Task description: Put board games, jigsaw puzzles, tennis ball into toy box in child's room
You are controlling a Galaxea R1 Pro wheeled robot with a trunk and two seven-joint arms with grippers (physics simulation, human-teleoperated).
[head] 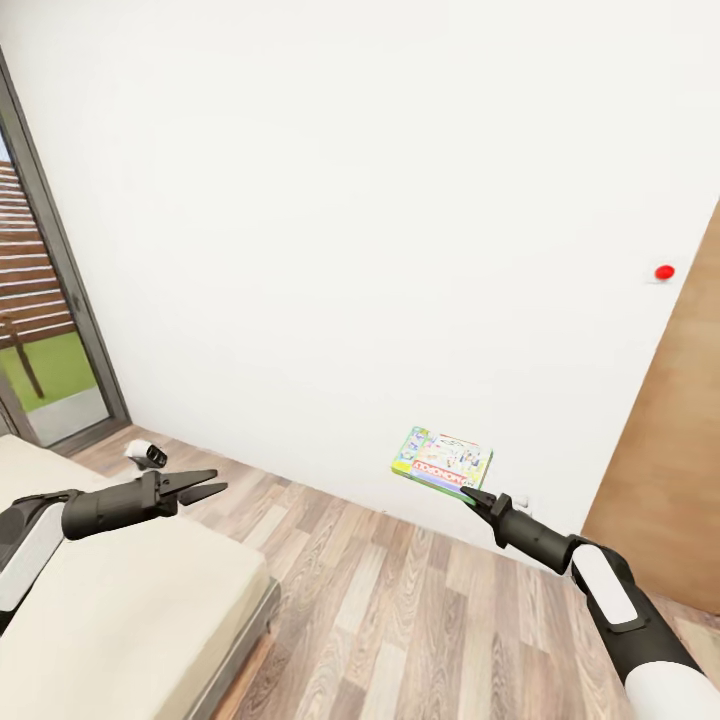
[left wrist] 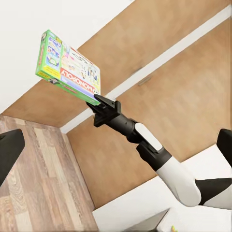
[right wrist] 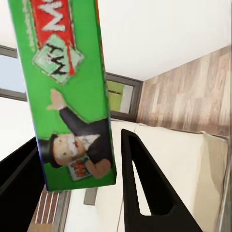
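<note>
A board game [head: 443, 462] with a white, green and red printed cover hangs in the air in front of the white wall, above the wood floor. My right gripper [head: 470, 496] is shut on its near edge. The left wrist view shows the same board game [left wrist: 67, 67] pinched at the tip of the right gripper [left wrist: 99, 101]. In the right wrist view the green box side [right wrist: 72, 96] sits between the black fingers [right wrist: 145, 188]. My left gripper [head: 205, 488] is open and holds nothing, above the beige bed [head: 130, 610]. The toy box and the table are out of view.
A tall dark-framed window [head: 40, 330] stands at the left beyond the bed. A brown door [head: 670, 470] is at the right, with a red round button [head: 664, 272] on the wall beside it. A small white device [head: 147, 453] is mounted by my left gripper. Wood floor [head: 400, 600] runs between bed and wall.
</note>
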